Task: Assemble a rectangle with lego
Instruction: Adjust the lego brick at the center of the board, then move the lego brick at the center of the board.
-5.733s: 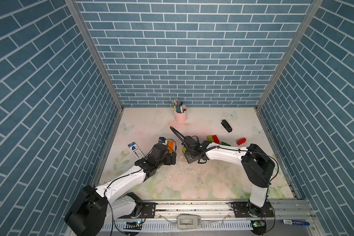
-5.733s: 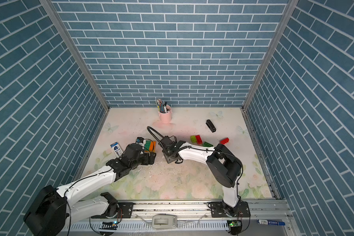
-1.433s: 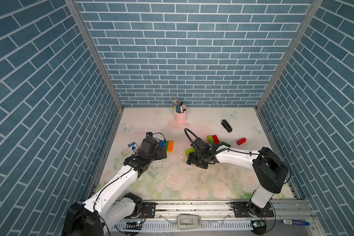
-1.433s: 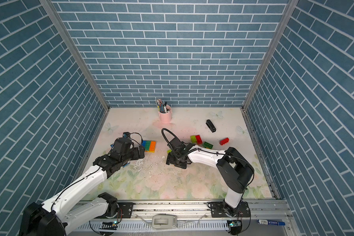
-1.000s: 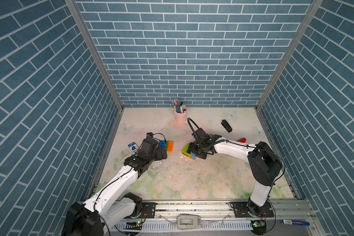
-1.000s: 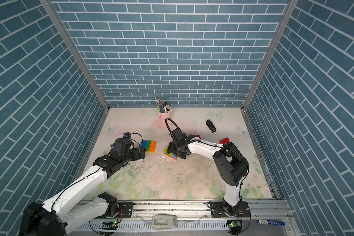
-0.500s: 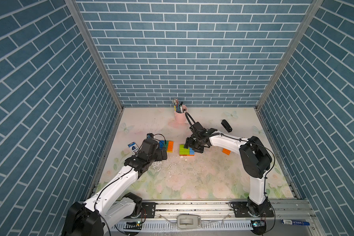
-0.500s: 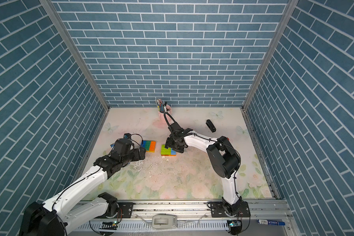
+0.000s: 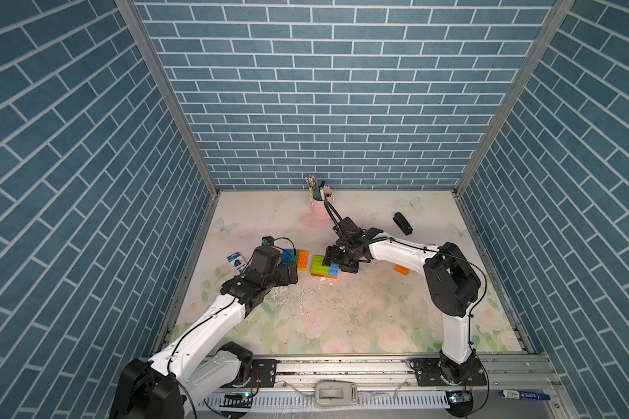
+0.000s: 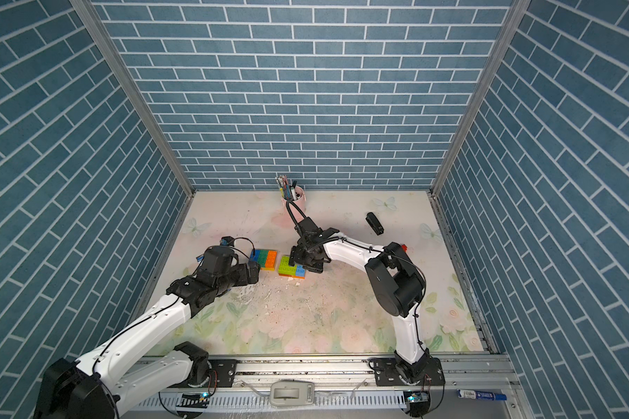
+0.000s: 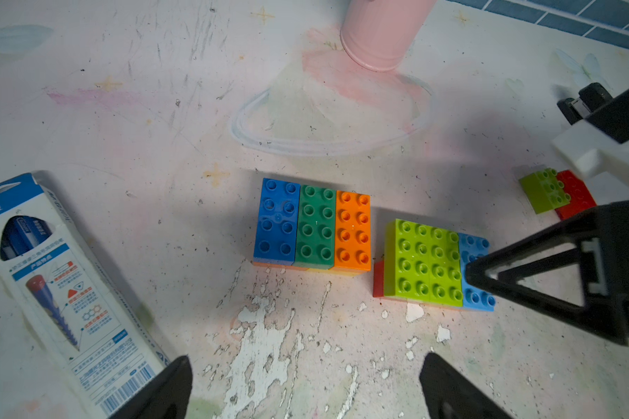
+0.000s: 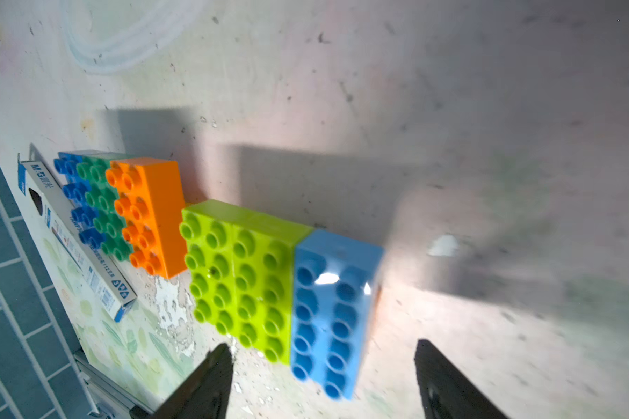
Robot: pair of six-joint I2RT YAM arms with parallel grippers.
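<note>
Blue brick-pattern walls box in the floral desk (image 9: 342, 326). Over it the left gripper (image 11: 305, 381) hangs spread wide and empty, just short of the blue-green-orange slab (image 11: 313, 226). The right gripper (image 12: 322, 373) is spread too, set about the blue end of the lime-and-blue slab (image 11: 425, 265), pinching nothing.

Step, as judged: joining the two lego slabs. Narrow gap between them, ends offset.

Next: push the lime-and-blue slab sideways and square the ends.

Room: bare desk in front; pen box (image 11: 62, 290) near, left of the blue-green-orange slab; pink cup (image 9: 319, 206) well apart.
</note>
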